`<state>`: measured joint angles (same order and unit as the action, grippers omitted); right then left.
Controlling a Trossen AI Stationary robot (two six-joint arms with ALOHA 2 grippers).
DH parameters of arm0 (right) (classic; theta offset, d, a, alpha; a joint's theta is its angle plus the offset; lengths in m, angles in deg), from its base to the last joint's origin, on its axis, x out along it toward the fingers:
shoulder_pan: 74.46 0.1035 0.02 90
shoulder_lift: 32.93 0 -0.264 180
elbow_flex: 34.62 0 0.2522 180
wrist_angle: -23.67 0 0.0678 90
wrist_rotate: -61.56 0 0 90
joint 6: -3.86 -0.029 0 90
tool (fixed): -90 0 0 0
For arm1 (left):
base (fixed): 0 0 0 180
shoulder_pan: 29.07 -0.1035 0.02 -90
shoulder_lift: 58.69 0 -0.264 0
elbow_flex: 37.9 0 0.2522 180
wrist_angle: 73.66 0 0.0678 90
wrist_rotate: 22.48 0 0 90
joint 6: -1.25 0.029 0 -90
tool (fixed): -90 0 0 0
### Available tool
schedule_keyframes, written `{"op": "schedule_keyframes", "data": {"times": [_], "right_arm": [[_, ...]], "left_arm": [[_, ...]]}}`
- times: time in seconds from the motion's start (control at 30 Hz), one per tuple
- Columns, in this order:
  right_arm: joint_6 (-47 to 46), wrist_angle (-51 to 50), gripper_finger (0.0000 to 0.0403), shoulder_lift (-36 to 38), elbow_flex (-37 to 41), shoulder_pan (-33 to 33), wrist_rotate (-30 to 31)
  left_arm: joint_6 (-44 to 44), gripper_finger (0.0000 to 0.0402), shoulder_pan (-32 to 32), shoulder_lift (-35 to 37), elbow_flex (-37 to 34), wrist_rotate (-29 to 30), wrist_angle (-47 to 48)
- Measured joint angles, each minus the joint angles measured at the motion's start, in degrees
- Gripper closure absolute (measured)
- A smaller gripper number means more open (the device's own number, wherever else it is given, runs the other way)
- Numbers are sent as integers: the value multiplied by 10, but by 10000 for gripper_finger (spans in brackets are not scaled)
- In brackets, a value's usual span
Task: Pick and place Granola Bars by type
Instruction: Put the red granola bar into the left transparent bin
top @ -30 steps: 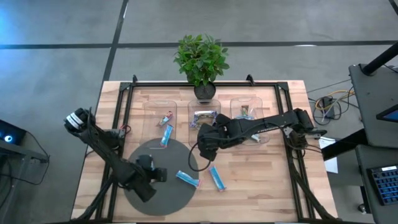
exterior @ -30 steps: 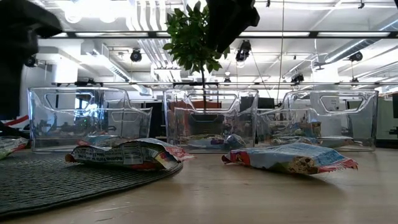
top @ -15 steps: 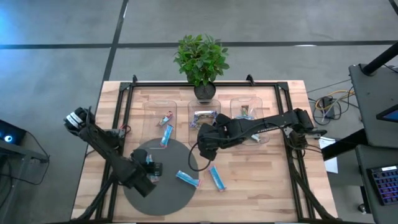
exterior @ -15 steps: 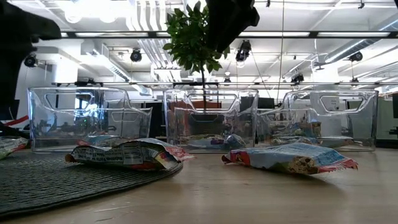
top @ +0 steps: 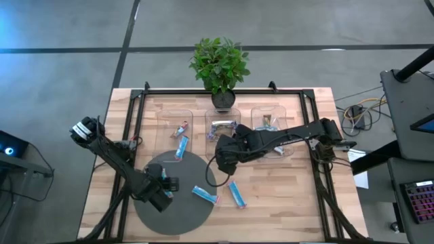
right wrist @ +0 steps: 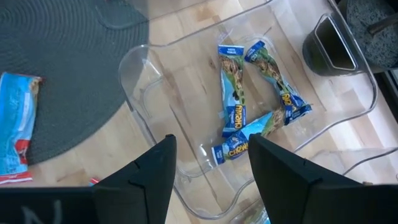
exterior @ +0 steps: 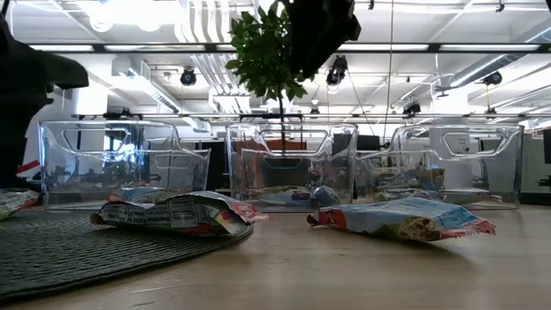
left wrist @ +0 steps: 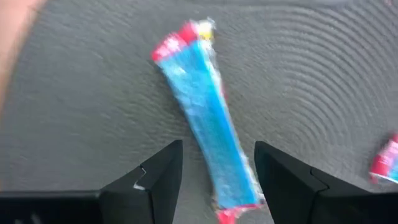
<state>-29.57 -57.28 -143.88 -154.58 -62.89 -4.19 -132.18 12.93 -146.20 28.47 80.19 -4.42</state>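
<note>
My wooden table (top: 285, 196) carried a grey mat (top: 183, 210) near its front edge, three clear trays (top: 278, 144), several blue bars (top: 237, 194).

Three clear trays (top: 174, 116) sit in a row. Three blue bars (top: 204, 195) lie outside them, two on or overlapping the one grey mat (top: 152, 169). One potted plant (top: 220, 66) stands behind.

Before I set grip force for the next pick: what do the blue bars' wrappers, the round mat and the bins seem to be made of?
Blue bars: thin glossy film, probably plastic; it glints and crinkles. Round mat: dark woven or ribbed material, matte, with concentric ridges. Bins: clear rigid plastic, the wood showing through.
</note>
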Motion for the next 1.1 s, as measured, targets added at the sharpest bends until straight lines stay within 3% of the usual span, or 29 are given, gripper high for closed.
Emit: {"op": "schedule_keyframes", "data": {"times": [1.1], "right_arm": [[0,1,211,0,12,0,3]], "left_arm": [[-1,232,-4,0,-90,-11,-66]]}}
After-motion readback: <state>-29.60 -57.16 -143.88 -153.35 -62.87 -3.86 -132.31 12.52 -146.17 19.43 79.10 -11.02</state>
